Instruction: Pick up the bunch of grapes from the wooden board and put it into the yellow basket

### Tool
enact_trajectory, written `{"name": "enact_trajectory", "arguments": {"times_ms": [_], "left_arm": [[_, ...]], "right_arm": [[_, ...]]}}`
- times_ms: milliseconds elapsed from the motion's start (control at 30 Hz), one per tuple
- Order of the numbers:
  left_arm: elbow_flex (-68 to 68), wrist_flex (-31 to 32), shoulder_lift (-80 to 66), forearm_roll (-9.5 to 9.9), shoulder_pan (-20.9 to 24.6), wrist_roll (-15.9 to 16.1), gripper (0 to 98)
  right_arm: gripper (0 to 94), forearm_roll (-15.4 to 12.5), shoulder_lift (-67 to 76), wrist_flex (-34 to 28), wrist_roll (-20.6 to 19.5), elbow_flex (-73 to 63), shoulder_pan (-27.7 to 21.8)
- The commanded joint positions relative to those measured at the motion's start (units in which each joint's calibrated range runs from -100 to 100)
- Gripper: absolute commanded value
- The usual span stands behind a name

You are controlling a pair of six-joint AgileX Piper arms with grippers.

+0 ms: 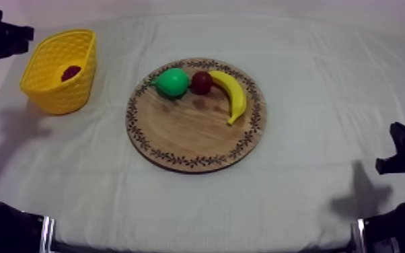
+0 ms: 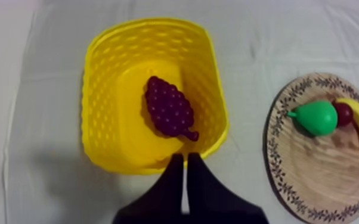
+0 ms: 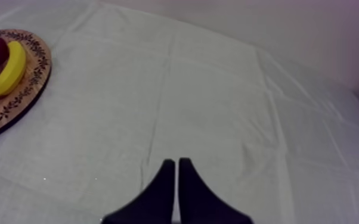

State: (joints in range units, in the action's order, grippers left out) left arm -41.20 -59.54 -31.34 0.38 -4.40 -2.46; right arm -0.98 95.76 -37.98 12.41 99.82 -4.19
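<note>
We view the whole table (image 1: 299, 202) aslant from above; both wrist views look down from closer, sharing the wooden board (image 1: 192, 131).

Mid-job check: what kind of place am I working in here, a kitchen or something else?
Probably a staged test bench, not a kitchen: a plain grey-white cloth as the work surface, a toy banana and pear on a round wooden board, and a yellow basket holding the bunch of grapes.
</note>
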Motion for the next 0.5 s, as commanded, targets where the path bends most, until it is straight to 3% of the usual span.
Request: {"name": "enact_trajectory", "arguments": {"times_ms": [0, 200, 467], "left_arm": [[-5.9, 4.6, -5.5, 0.21, -0.6, 1.1, 0.0], [-17.7, 14.3, -15.2, 0.68, -1.9, 2.1, 0.0], [-32.8, 19.5, -29.0, 0.75, -2.2, 3.1, 0.0]], "right_arm": [[0.3, 0.0, 0.0, 0.0, 0.0, 0.0, 0.0], [0.3, 0.0, 0.0, 0.0, 0.0, 0.0, 0.0], [0.3, 0.0, 0.0, 0.0, 0.0, 0.0, 0.0]]}}
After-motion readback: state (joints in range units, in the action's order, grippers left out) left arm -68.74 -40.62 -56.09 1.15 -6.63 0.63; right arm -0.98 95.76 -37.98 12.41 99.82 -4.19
